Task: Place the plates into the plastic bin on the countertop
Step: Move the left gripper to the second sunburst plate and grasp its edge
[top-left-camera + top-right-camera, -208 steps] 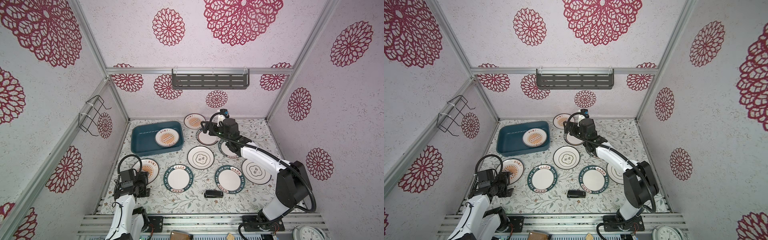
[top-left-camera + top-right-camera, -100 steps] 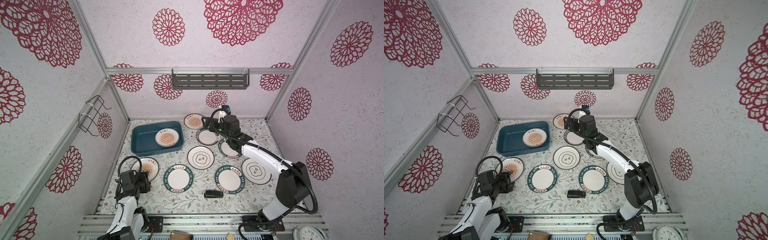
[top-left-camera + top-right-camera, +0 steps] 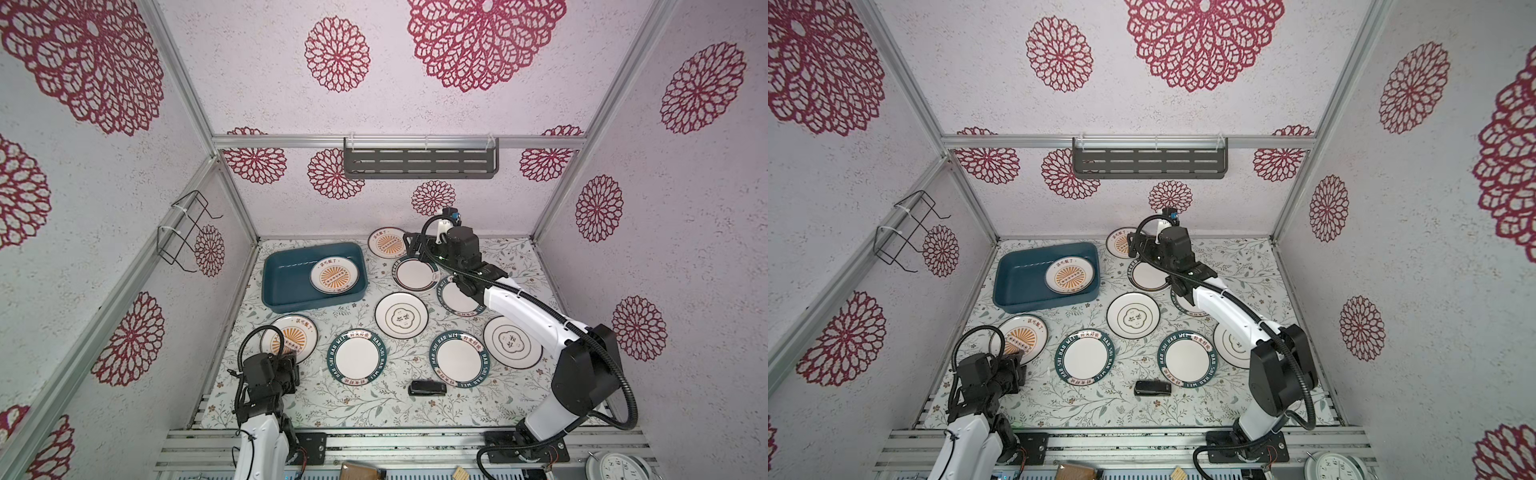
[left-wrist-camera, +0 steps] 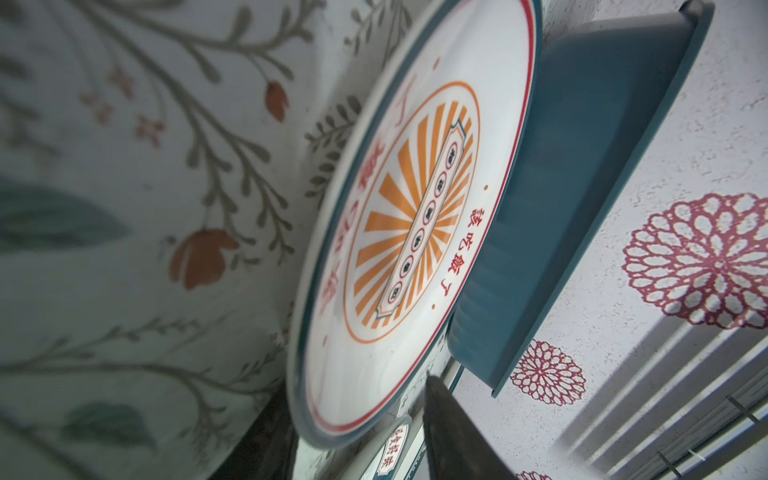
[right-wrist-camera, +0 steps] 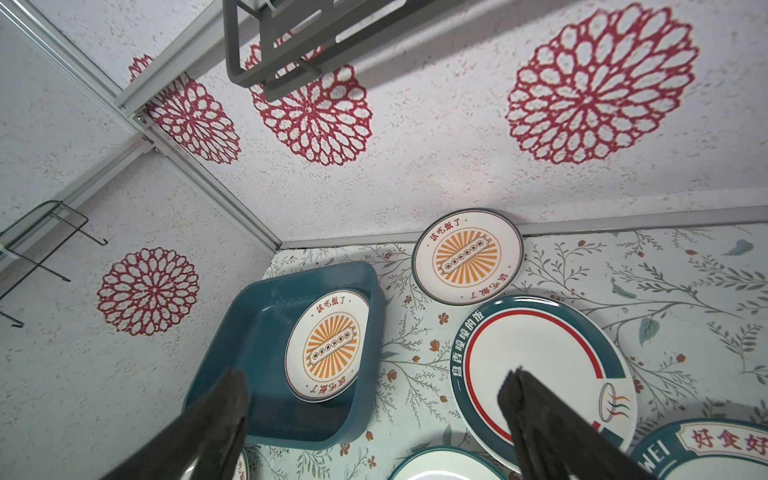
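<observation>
Two sets of jaws are noted. The left jaws sit low at the near left of the tabletop [image 3: 374,407], set either side of the near rim of a sunburst plate [image 3: 289,338]. In the left wrist view one dark finger [image 4: 453,436] lies on the plate's face side and a dark shape shows on its underside. The jaws are still closing and the rim is not clamped yet.

The right jaws stand wide apart and hold nothing. They hang over a plate with a red arc [image 5: 548,345], just beside the bin's right end.

The bin [image 3: 286,291] lies directly beyond the sunburst plate, farther from the left arm's base, with its long side running across the tabletop. The plate nearly meets its near wall. One plate [image 3: 334,274] already rests inside, at the right end, and the left end is bare.

Eight plates remain on the tabletop.

Judgement: the left arm is the nearer to the sunburst plate. The move would be a short lift and carry straight ahead over the near wall. The risk is the shallow rim slipping from a light edge grip.
</observation>
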Controlling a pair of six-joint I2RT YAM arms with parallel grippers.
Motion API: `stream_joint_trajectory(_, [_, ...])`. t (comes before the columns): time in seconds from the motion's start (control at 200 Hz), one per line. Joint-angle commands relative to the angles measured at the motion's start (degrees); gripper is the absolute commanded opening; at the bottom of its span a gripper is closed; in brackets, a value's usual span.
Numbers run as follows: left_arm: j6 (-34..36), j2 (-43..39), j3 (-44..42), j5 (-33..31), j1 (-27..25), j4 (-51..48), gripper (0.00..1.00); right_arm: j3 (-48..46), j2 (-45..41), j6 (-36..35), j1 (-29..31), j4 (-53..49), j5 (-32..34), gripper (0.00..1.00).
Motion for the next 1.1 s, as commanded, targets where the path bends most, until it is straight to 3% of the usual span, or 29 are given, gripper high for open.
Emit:
stream_joint_trajectory(0.0, [1.3, 1.0, -2.1, -4.0, 0.3, -7.3, 0.5, 2.0, -2.1, -1.3, -0.2, 0.3, 1.1, 0.99])
stream_joint_trajectory(0.13, [1.6, 4.2, -2.2, -3.6, 0.2, -4.4, 0.43, 1.7, -2.3, -1.3, -0.2, 0.2, 1.3, 0.99])
stream_joint_trajectory(0.335, [1.1, 9.7, -1.9, -3.5, 0.3, 2.0, 0.39, 1.5, -2.6, -1.5, -0.2, 0.3, 1.6, 0.99])
stream_joint_trajectory(0.625, [3.0, 13.1, -1.0, -2.9, 0.3, 5.4, 0.21, 0.6, -3.3, -1.4, -0.2, 0.4, 2.6, 0.99])
stream_joint_trajectory(0.786, [2.9, 11.2, 0.9, -3.2, 0.3, 2.5, 0.03, 0.4, -3.2, -1.2, -0.2, 0.4, 2.7, 0.99])
stream_joint_trajectory(0.966, [2.4, 6.5, 3.1, -3.5, 0.4, -4.2, 0.0, 0.6, -2.8, -1.1, -0.2, 0.7, 2.7, 0.99])
stream_joint_trajectory(1.096, [0.1, 2.4, 6.7, -1.6, 0.4, -15.3, 0.0, 0.9, -2.4, -0.9, -0.2, 1.0, 2.6, 0.99])
